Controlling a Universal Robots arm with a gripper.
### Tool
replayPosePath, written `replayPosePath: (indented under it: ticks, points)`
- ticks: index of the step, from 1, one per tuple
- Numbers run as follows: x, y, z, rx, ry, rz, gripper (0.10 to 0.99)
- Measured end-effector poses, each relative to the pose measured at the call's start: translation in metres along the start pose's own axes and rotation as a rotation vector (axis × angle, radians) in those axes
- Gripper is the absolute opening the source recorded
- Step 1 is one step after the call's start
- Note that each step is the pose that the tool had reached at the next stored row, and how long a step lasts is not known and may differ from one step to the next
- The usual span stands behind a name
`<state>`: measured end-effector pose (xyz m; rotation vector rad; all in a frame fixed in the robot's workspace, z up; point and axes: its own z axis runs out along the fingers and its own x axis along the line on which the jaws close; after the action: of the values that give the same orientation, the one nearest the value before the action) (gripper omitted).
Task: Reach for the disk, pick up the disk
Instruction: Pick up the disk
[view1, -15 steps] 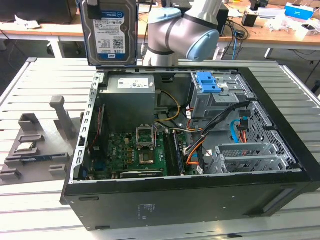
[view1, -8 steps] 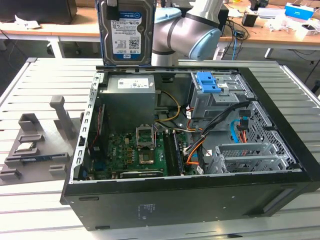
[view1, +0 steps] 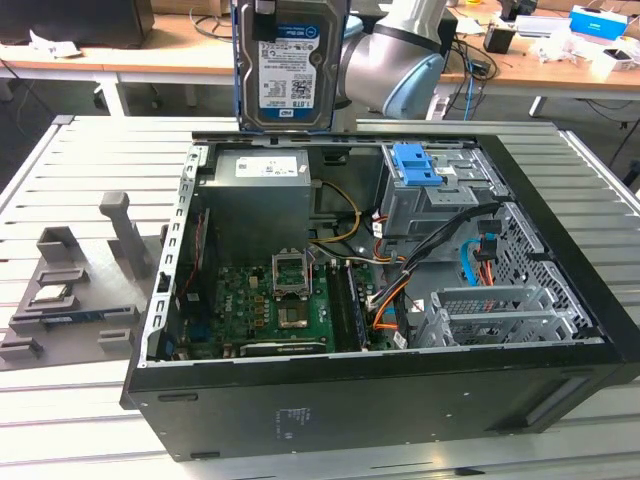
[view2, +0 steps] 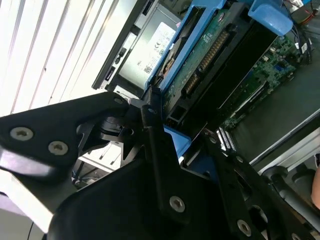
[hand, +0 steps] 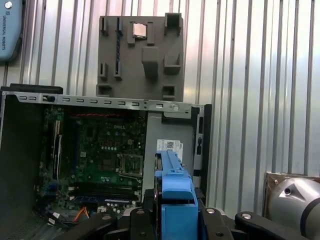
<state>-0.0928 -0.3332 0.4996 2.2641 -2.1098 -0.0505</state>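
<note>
Disk (view1: 290, 65) hangs upright above the open computer case (view1: 380, 400) in the exterior view, clear of the drive bays. In the second wrist view, I see the gripper (view2: 182, 135) clamped on its two broad faces. The first wrist view agrees, with the motherboard (hand: 105, 155) far beneath. I judge both reach and pick-up complete.

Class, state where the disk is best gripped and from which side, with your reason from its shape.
Take the disk by its short upper end, from above, squeezing its two broad faces: it hangs upright over the case, and is thin. The gripper holds it so.
</note>
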Motion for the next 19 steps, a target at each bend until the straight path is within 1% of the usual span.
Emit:
replayPosePath:
  ticks: [1, 2, 5, 11, 14, 19]
  points:
    - [0.0004, -0.0059, -0.0004, 0.000, 0.0004, 0.000, 0.369]
    - [0.0006, -0.0102, -0.0006, 0.000, 0.0005, 0.000, 0.369]
    - [0.0012, -0.0191, -0.0012, -0.001, 0.0011, 0.000, 0.369]
    - [0.0021, -0.0203, -0.0011, -0.001, 0.0009, 0.000, 0.369]
    - [0.0058, -0.0199, -0.0011, -0.001, 0.0010, 0.000, 0.369]
    - [0.0147, -0.0193, -0.0009, -0.001, 0.0010, 0.000, 0.369]
